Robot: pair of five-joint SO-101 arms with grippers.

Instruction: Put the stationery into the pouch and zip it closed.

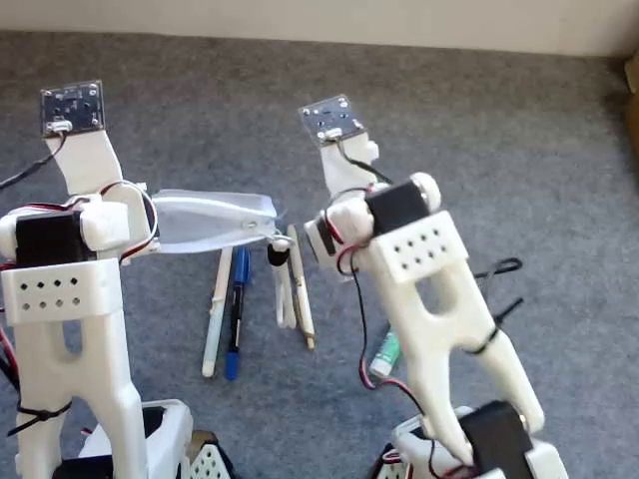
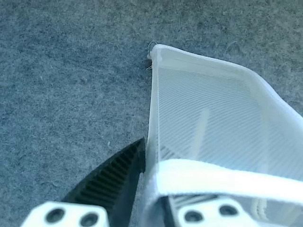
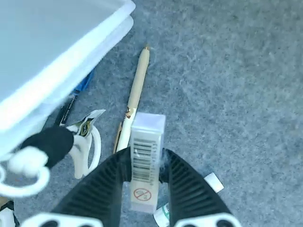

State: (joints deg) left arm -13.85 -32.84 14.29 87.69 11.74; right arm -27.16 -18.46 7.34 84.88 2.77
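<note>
My right pincer (image 3: 145,163) is clamped on a small white box (image 3: 147,130) with a barcode, one black jaw on each side of it. My left pincer (image 2: 150,165) is pinched onto the rim of the pouch (image 2: 213,113), with one ribbed jaw outside the mesh and the other behind it.

In the high view my left arm stands at the lower left and my right arm rises from the lower right toward the centre. The pouch, clear and whitish, stretches from my left arm toward the middle of the frame. A black tab (image 1: 277,254) with a white cord hangs at its far corner.

Below the pouch in that frame, on the grey carpet (image 1: 499,150), lie a white pen (image 1: 216,319) and a blue pen (image 1: 236,314) side by side. To their right are a white looped item (image 1: 286,294) I cannot identify and a cream pen (image 1: 300,284). A green-and-white tube (image 1: 385,353) lies just beside my right arm.
</note>
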